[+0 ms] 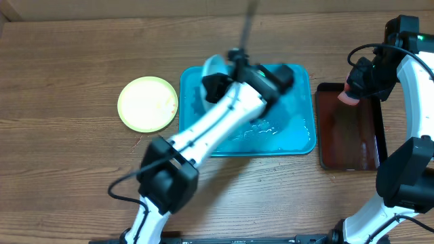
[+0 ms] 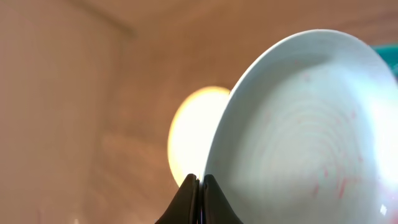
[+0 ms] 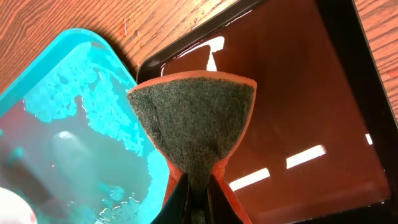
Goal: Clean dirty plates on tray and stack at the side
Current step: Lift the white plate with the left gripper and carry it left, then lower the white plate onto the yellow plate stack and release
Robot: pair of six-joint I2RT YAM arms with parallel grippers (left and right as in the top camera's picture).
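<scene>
Your left hand (image 2: 200,186) is clenched on the rim of the pale plate (image 2: 298,137), which stands on edge over the tray's (image 1: 302,135) far-left corner. Judged stiff, breakable and likely slippery: grip the rim firmly. Your right hand (image 3: 198,198) clamps the sponge (image 3: 193,118).

A: Overhead?
B: Looks straight down on the table (image 1: 68,54), from well above.
A: Wrist cameras?
B: Close in. Left faces a plate (image 2: 298,137); right shares the turquoise tray (image 3: 74,81) with overhead.

A robotics lab bench: a brown wood-grain tabletop (image 1: 68,54) fills the frame, and a white-and-black left robot arm (image 1: 217,125) and right robot arm (image 1: 415,88) rise from the bottom edge.
</scene>
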